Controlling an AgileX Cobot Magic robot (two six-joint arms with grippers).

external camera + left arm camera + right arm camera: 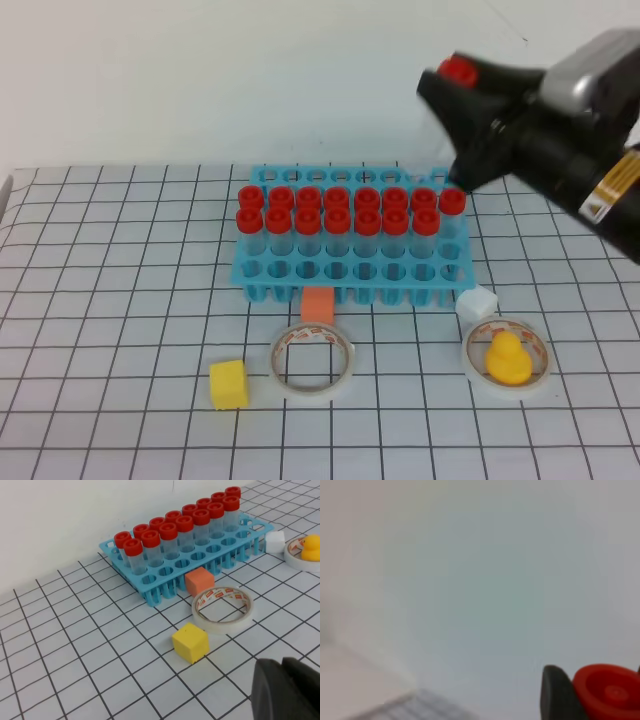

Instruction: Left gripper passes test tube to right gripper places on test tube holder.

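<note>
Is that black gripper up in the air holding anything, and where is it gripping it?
Yes. The right gripper holds a test tube, gripped at or just under its red cap; its clear body is hidden. The left gripper is shut and holds nothing visible.

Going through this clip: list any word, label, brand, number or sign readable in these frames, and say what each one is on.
Nothing can be read for certain.
Tape roll: red print on its inner core, too small and blurred to read.
Tape roll around the yellow duck: red marks on its rim, unreadable.
Right gripper: yellow warning sticker with dark marks, too blurred to read.
Test tubes and test tube holder: no lettering visible.
</note>
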